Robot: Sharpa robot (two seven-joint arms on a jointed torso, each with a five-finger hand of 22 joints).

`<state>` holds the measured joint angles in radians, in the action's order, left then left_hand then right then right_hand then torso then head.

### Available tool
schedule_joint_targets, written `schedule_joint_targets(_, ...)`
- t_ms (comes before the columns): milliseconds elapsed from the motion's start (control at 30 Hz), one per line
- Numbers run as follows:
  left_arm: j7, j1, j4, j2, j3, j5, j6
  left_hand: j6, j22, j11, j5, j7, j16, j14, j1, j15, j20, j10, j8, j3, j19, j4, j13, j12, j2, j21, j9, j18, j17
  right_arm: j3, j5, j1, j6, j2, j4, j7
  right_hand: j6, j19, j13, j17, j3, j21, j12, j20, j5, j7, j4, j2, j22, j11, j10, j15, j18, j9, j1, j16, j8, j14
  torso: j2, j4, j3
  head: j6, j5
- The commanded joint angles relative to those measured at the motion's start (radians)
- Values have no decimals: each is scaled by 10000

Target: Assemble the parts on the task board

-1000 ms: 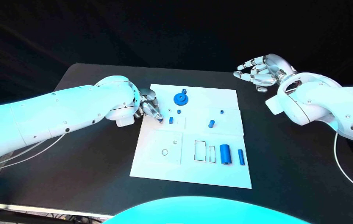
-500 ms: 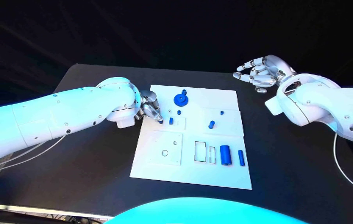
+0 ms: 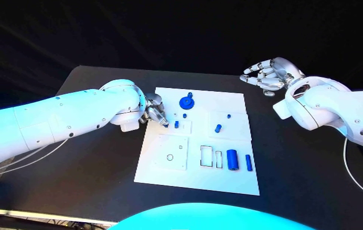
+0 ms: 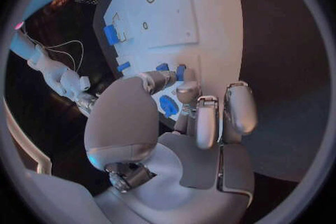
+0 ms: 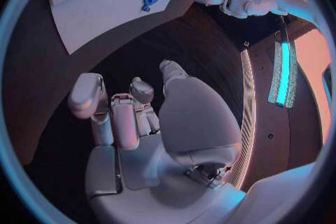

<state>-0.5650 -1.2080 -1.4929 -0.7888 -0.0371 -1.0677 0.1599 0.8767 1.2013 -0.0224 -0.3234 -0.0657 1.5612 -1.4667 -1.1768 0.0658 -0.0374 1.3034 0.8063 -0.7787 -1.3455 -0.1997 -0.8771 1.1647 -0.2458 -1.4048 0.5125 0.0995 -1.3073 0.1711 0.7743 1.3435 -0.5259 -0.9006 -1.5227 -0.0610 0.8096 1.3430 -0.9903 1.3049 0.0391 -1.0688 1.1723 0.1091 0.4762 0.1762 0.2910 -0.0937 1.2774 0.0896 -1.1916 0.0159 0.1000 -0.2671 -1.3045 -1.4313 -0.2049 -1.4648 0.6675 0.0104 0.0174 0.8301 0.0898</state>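
Assembly looks barely begun: left hand (image 3: 153, 109) fingers pinch a small blue peg (image 4: 180, 72) at the task board (image 3: 227, 177), loose cylinders (image 3: 231, 159) wait, right hand (image 3: 266, 75) fingers loosely curled, holding nothing.

Counter (image 3: 91, 151): black, matte top, its far edge visible against a dark backdrop. White cables (image 3: 22, 156) hang from the left arm and run out of the head view. In the right wrist view a lit strip (image 5: 281, 73), glowing cyan, stands beyond the counter's edge, with pale orange light on the surface beside it.
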Motion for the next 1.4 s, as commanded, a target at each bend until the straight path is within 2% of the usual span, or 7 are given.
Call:
schedule_joint_targets(33, 109, 4, -31, 3, 0, -43, 280, 198, 12, 14, -54, 107, 42, -1006, -4, 77, -23, 59, 21, -1554, -77, 1580, -3, 22, 98, -55, 22, -192, -2515, 1, 56, -9, 158, -2, -4, 85, 29, 38, 5, -9, 56, 60, 24, 20, 63, -28, -9, -6, -7, -47, 1, -86, 54, 17, -69, 48, -49, -430, 1, -4, -2, 14, 65)
schedule_joint_targets(467, 62, 4, -15, 7, 0, -57, 397, 222, 23, 6, -123, 113, 54, -1014, 7, 80, -19, 96, 15, -1556, -81, 1615, -52, 46, 77, -61, 23, -194, -2542, 1, -12, -9, 173, -18, -13, 82, 29, 33, 15, -23, 55, 72, 18, 19, 61, -28, -2, -10, -12, -46, 6, -86, 56, 18, -59, 58, -51, -426, 6, -6, -7, 30, 62)
schedule_joint_targets(667, 4, 5, 16, 22, 0, -25, 508, 261, 20, 0, -287, 120, 59, -1017, 57, 87, -12, 135, -2, -1551, -76, 1649, -78, 50, 58, -62, 23, -194, -2552, 2, -16, -9, 168, -44, -26, 73, 29, 33, 15, -23, 55, 72, 18, 19, 61, -28, -2, -10, -12, -46, 6, -86, 56, 18, -59, 58, -51, -426, -3, -10, -5, 74, 45)
schedule_joint_targets(967, -40, 8, 102, 127, 0, 31, 578, 271, 18, 0, -342, 121, 59, -1017, 82, 88, -9, 146, -9, -1543, -74, 1654, -87, 51, 57, -61, 23, -193, -2553, 2, -17, -9, 161, -46, -34, 73, 31, 34, 10, -36, 52, 72, 24, 19, 56, -28, 6, -10, -9, -46, -1, -86, 55, 19, -40, 66, -54, -423, 3, -4, 1, 117, 80)
schedule_joint_targets(1067, -39, 23, 134, 177, -1, 42, 589, 277, 9, 1, -362, 120, 61, -1018, 108, 88, -9, 164, -12, -1523, -68, 1652, -114, 67, 48, -57, 24, -191, -2557, 2, -17, -9, 158, -51, -37, 73, 31, 34, 10, -36, 52, 72, 24, 19, 56, -28, 6, -10, -9, -46, -1, -86, 55, 19, -40, 66, -54, -423, 3, -1, 5, 138, 38)
schedule_joint_targets(1400, -18, 72, 270, 349, -2, 81, 550, 318, 10, -7, -386, 136, 76, -1028, 205, 88, -8, 258, -8, -1412, -66, 1630, -254, 151, 59, -57, 35, -192, -2590, 2, -17, -9, 150, -57, -42, 78, 31, 34, 10, -36, 52, 72, 24, 19, 56, -28, 6, -10, -9, -46, -1, -86, 55, 19, -40, 66, -54, -423, -1, -2, 2, 152, 27)
